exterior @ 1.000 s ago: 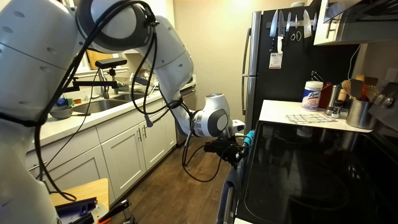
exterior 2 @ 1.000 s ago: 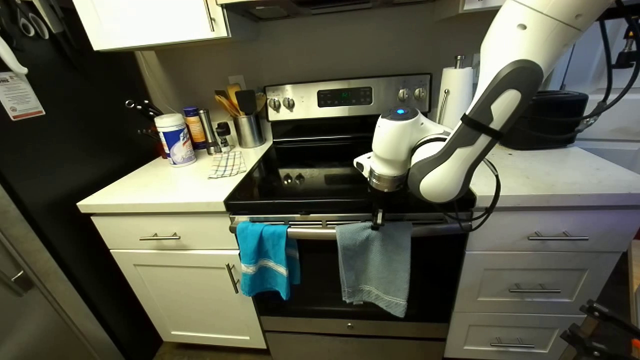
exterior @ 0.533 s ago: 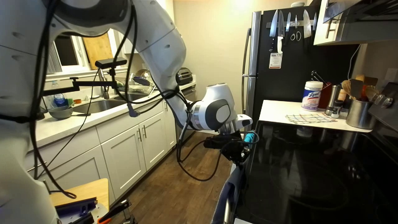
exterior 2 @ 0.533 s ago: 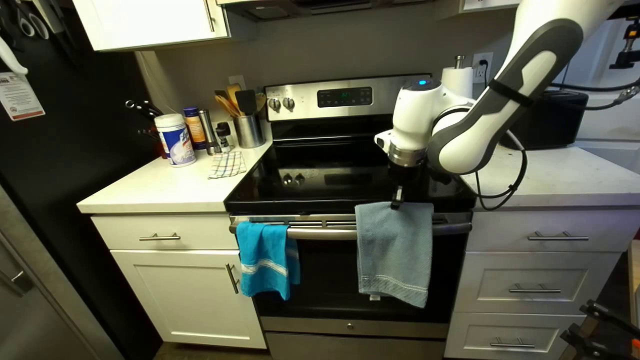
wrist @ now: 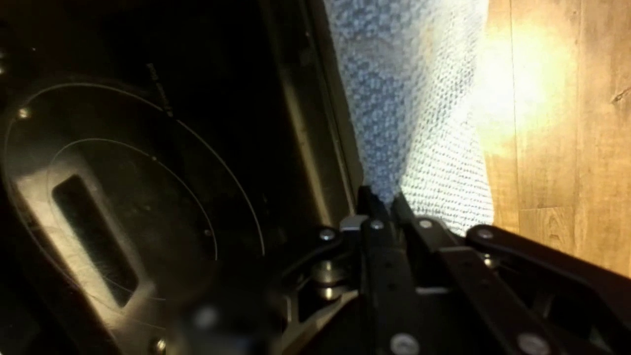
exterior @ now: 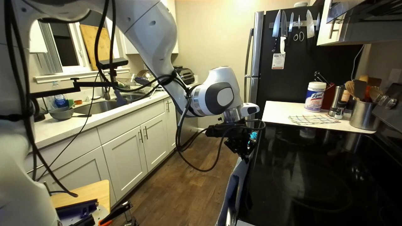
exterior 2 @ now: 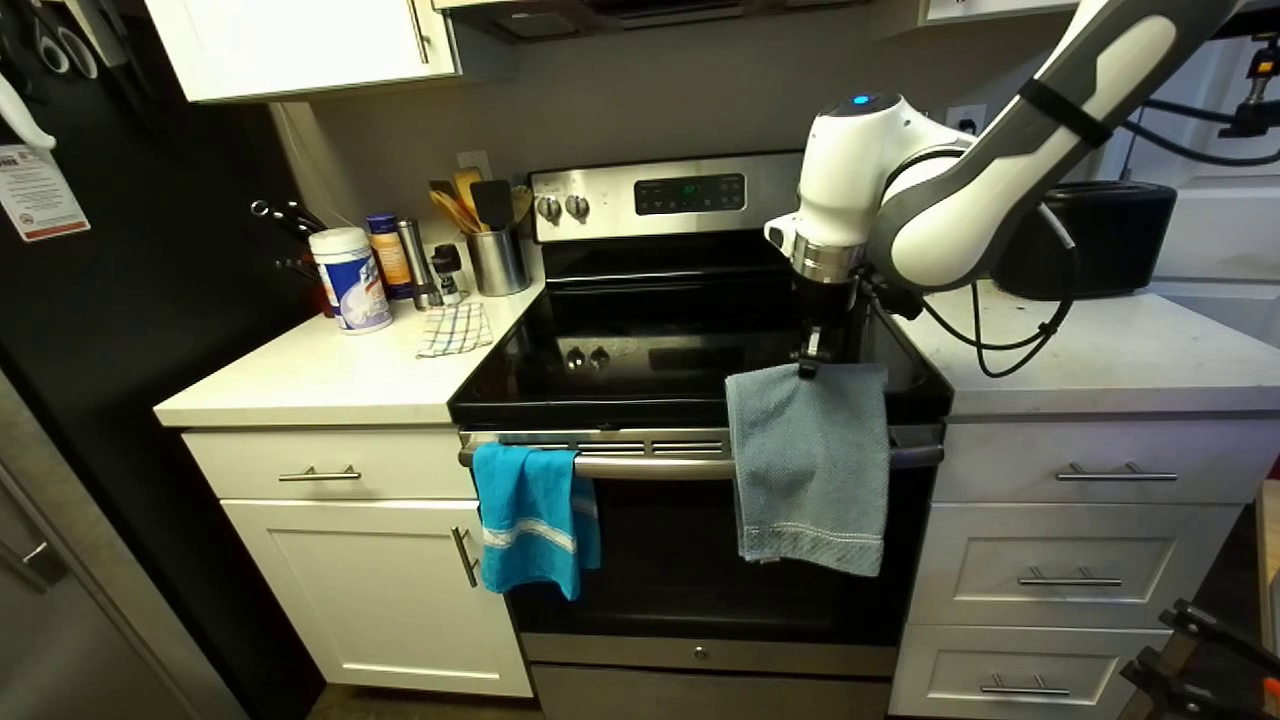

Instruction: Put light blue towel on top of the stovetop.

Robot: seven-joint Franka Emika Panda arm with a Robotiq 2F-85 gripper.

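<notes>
Right of centre in an exterior view, the light blue towel (exterior 2: 815, 465) is suspended in front of the oven door (exterior 2: 660, 550), not yet laid on the stovetop (exterior 2: 660, 330).

The cloth can be judged light, limp and hard to damage, its coarse weave unlikely to slip; whether its back layer clears the oven handle (exterior 2: 650, 467) cannot be told. Just right of centre in the wrist view, its top edge is pinched by the gripper (wrist: 384, 197), jaws pressed together on it. That place seems well chosen, both sides being carried evenly, though the hem will probably drag. Toward the lower left of an exterior view, a brighter blue towel (exterior 2: 530, 505) is hung on the same handle.
</notes>
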